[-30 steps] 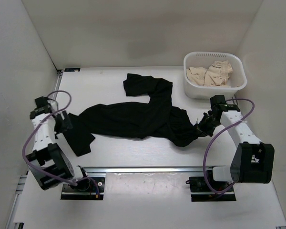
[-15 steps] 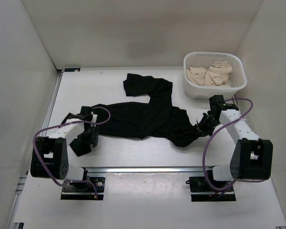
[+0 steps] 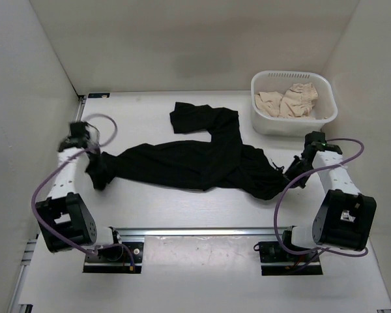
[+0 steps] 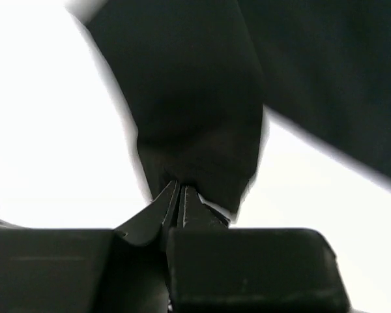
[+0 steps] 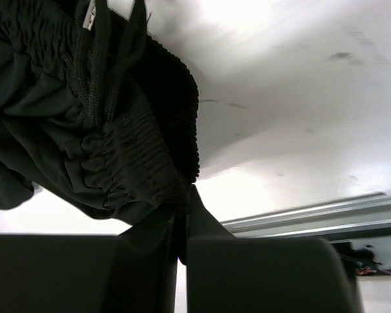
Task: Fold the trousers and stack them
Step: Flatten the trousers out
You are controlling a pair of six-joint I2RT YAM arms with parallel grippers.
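Note:
The black trousers (image 3: 189, 160) lie stretched across the middle of the white table, one leg bent back toward the far side. My left gripper (image 3: 96, 171) is shut on the leg end at the left; the wrist view shows black cloth (image 4: 195, 124) pinched between the closed fingers (image 4: 180, 195). My right gripper (image 3: 288, 175) is shut on the elastic waistband (image 5: 124, 150) at the right end, its fingertips (image 5: 182, 199) closed on the gathered hem. The cloth is pulled long between both arms.
A white basket (image 3: 293, 120) holding beige garments (image 3: 288, 101) stands at the back right. Grey walls close in the table on three sides. A metal rail (image 3: 202, 231) with both arm bases runs along the near edge.
My left gripper closed on the leg end and drew it left and away. My right gripper moved right with the waistband. The trousers now lie longer and flatter.

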